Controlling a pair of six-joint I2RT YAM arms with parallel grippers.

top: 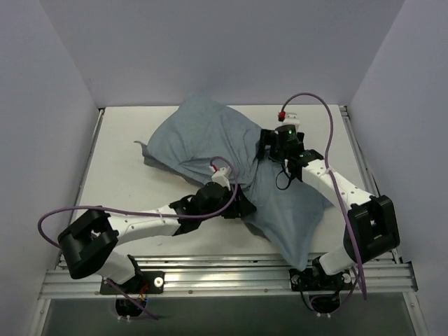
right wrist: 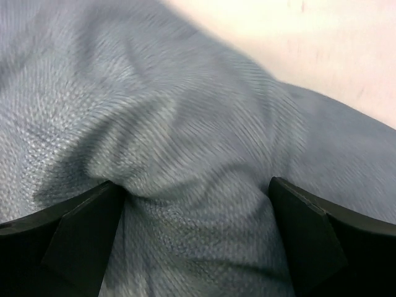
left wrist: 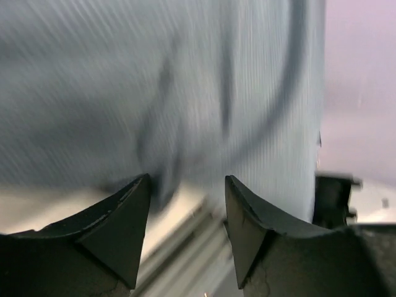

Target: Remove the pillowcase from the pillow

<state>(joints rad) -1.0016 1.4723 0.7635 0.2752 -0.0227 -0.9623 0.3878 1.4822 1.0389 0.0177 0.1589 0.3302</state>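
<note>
The pillowcase (top: 210, 140) shows its plain grey-blue face and lies slantwise across the table, from far left to near right. The white pillow is hidden inside it. My left gripper (top: 243, 203) is at the cloth's near edge, about mid-length. In the left wrist view its jaws (left wrist: 187, 179) stand open with nothing between them, and the blue cloth (left wrist: 216, 80) hangs just ahead. My right gripper (top: 267, 151) hovers above the case at its far right side. In the right wrist view its jaws (right wrist: 193, 182) are wide open, with a bulge of cloth (right wrist: 185, 142) between them.
The white table (top: 119, 161) has walls on the left, back and right. A metal rail (top: 231, 269) runs along the near edge and shows blurred under the left gripper (left wrist: 198, 247). The right arm's purple cable (top: 329, 119) loops over the far right of the table.
</note>
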